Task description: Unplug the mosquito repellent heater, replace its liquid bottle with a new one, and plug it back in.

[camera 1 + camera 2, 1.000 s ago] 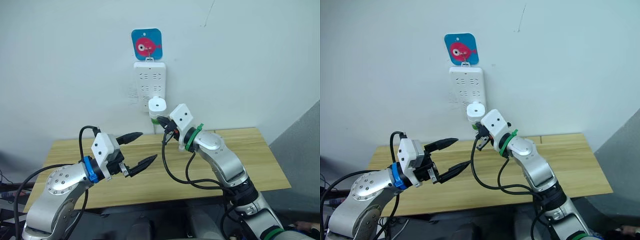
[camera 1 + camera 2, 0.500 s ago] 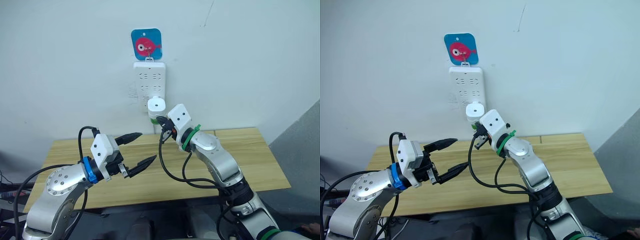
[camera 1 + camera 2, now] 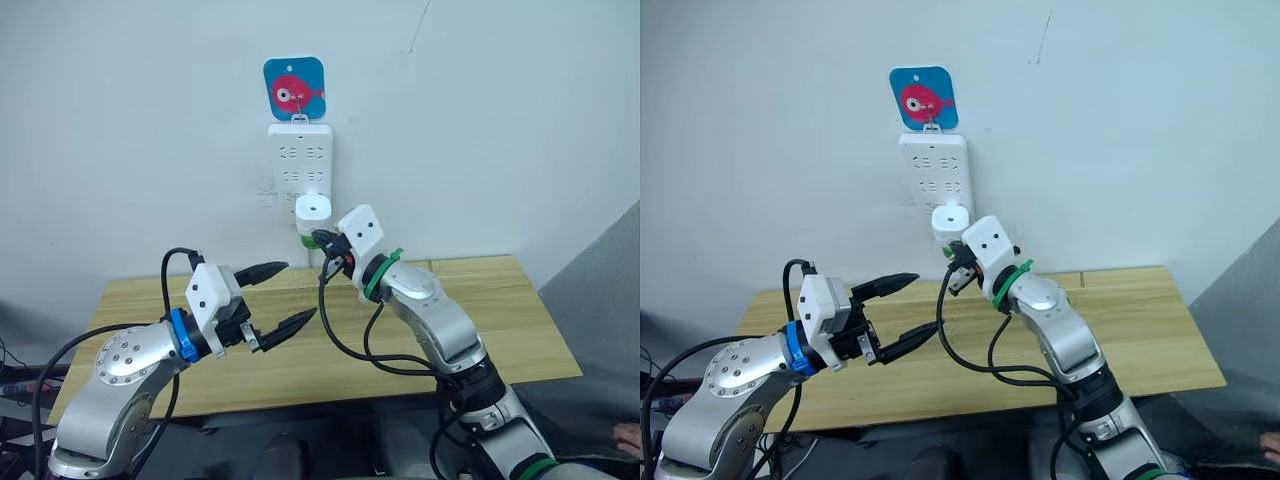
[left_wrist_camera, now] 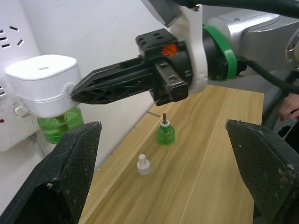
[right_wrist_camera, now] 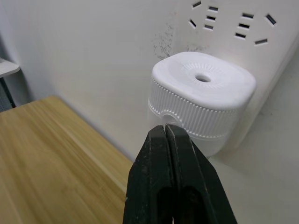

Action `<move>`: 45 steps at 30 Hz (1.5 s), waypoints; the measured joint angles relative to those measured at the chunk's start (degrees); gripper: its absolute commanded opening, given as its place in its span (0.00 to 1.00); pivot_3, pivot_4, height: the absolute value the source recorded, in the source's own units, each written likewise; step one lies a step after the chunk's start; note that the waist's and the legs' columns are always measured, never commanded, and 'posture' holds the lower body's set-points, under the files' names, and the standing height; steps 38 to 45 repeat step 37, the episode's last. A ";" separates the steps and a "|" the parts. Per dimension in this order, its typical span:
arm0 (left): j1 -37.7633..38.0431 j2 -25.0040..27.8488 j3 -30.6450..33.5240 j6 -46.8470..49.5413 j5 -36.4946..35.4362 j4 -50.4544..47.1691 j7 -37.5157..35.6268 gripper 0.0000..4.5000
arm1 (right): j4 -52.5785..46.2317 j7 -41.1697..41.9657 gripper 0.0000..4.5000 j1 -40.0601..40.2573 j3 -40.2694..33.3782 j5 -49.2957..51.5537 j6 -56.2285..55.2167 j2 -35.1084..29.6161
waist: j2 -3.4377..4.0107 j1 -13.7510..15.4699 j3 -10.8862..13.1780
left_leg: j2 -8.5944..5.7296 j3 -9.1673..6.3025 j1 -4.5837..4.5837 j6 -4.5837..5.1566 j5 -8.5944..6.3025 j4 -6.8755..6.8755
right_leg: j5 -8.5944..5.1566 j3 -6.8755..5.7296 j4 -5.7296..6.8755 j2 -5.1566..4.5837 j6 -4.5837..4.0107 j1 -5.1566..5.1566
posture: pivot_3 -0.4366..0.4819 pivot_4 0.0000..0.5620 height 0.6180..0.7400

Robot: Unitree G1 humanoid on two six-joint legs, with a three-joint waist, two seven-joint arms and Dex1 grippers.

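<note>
White heater (image 5: 203, 100) plugged into power strip (image 3: 300, 170) on far wall, green bottle (image 4: 60, 127) beneath. Right claw (image 5: 175, 140) pressed together, tips at its front face. Left claw (image 3: 278, 297) spread, hanging nearer, left.

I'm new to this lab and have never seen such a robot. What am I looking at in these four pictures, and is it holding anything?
It is a two-armed humanoid robot. Two pictures come from cameras in its head, looking down over its arms; the other two come from a camera on each wrist. On the wall hangs a white power strip with the mosquito repellent heater plugged in, a green bottle under it. The right gripper is shut, its tips against the heater's side, holding nothing. The left gripper is open and empty above the wooden table. On the table near the wall stand a spare green bottle and a small white cap.
</note>
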 measured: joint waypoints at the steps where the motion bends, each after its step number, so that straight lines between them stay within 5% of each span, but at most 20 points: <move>1: -0.09 0.00 0.00 0.00 0.00 0.27 -0.04 1.00 | -1.64 1.40 0.01 0.78 -0.04 0.62 0.46 -1.56 | -0.01 -0.03 0.00 | 0.00 0.04 0.01 0.00 0.00 -0.10 | 0.00 0.00 -0.05 0.00 0.00 -0.01 | 0.35 0.20 1.00; 6: -1.22 0.00 0.04 -0.10 0.00 2.31 -0.27 1.00 | -8.48 6.31 0.01 2.48 1.00 2.03 2.16 -7.29 | 0.00 -0.18 0.00 | 0.02 0.11 0.11 -0.01 0.01 -0.44 | 0.00 0.01 -0.11 -0.01 0.00 -0.08 | 0.35 0.20 1.00; 9: -1.92 1.08 0.12 -0.77 0.38 4.29 -1.38 1.00 | -11.62 7.32 0.13 2.85 1.47 1.69 2.77 -10.36 | 0.00 -0.17 0.00 | 0.04 0.02 0.11 -0.01 0.01 -0.50 | -0.08 -0.01 -0.10 0.00 -0.12 -0.08 | 0.36 0.20 1.00; 20: -11.59 11.92 3.04 -6.29 6.00 24.97 -9.66 1.00 | -28.55 16.10 1.00 10.71 -9.92 7.12 10.10 -32.02 | -0.02 0.04 -0.01 | 0.02 0.13 0.03 0.01 0.00 -0.59 | -0.14 -0.18 -0.55 -0.01 -0.09 0.00 | 0.37 0.16 1.00; 25: -9.80 18.42 3.98 -4.18 6.76 26.31 -13.52 1.00 | -29.37 23.54 1.00 18.77 -22.27 9.91 8.93 -44.41 | -0.04 0.31 -0.04 | -0.03 0.21 -0.01 0.09 -0.06 -0.68 | -0.08 -0.15 -0.64 -0.11 -0.17 -0.03 | 0.38 0.14 1.00; 32: -2.49 19.89 4.33 -6.28 10.97 26.66 -14.03 1.00 | -21.35 32.71 1.00 27.99 -35.03 10.98 -0.99 -50.72 | -0.08 0.49 -0.07 | 0.03 0.44 0.05 0.11 -0.07 -0.69 | -0.04 -0.09 -0.63 -0.13 -0.24 -0.02 | 0.42 0.13 1.00; 45: -1.75 19.35 7.14 -6.66 10.80 26.56 -13.76 1.00 | -18.70 36.87 1.00 28.48 -37.56 12.07 -5.30 -52.05 | -0.12 0.77 -0.20 | 0.05 0.70 0.16 0.11 -0.05 -0.63 | -0.07 -0.06 -0.56 -0.13 -0.03 0.04 | 0.44 0.12 1.00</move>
